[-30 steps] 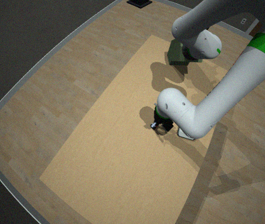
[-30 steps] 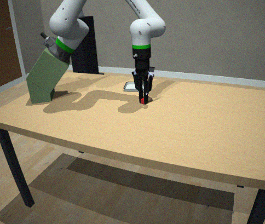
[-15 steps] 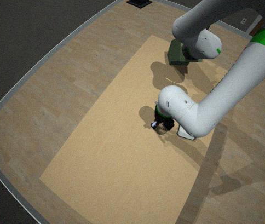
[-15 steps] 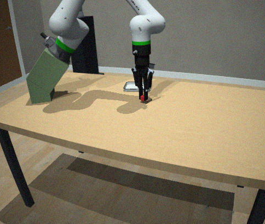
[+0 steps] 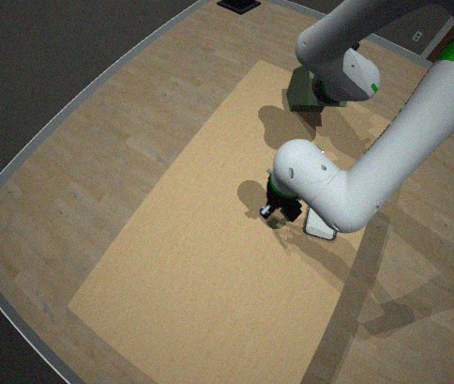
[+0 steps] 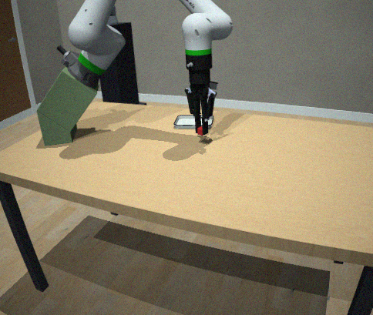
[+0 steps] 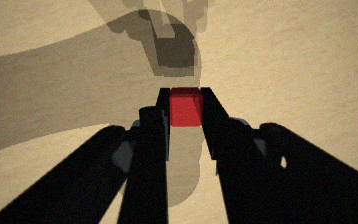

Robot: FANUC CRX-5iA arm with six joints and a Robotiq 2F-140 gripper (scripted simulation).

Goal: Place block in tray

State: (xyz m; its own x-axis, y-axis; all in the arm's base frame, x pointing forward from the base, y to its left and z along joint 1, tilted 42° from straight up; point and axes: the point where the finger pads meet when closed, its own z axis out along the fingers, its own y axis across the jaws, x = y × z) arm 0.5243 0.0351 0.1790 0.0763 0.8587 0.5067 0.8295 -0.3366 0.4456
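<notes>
Pinched by two opposite flat sides between the fingertips of the black two-finger gripper point(image 7: 186, 107), the small red cube block point(image 7: 185, 106) hangs just above the tan wooden table point(image 6: 269, 178), beside the shallow white tray point(image 6: 184, 121), and looks light, rigid, easily held.

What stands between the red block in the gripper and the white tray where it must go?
Nothing visible does. The gripper is shut on the red block, held just above the table. The white tray lies right behind it in the exterior view, and only bare table top shows between them. The green base stands far to the side.
</notes>
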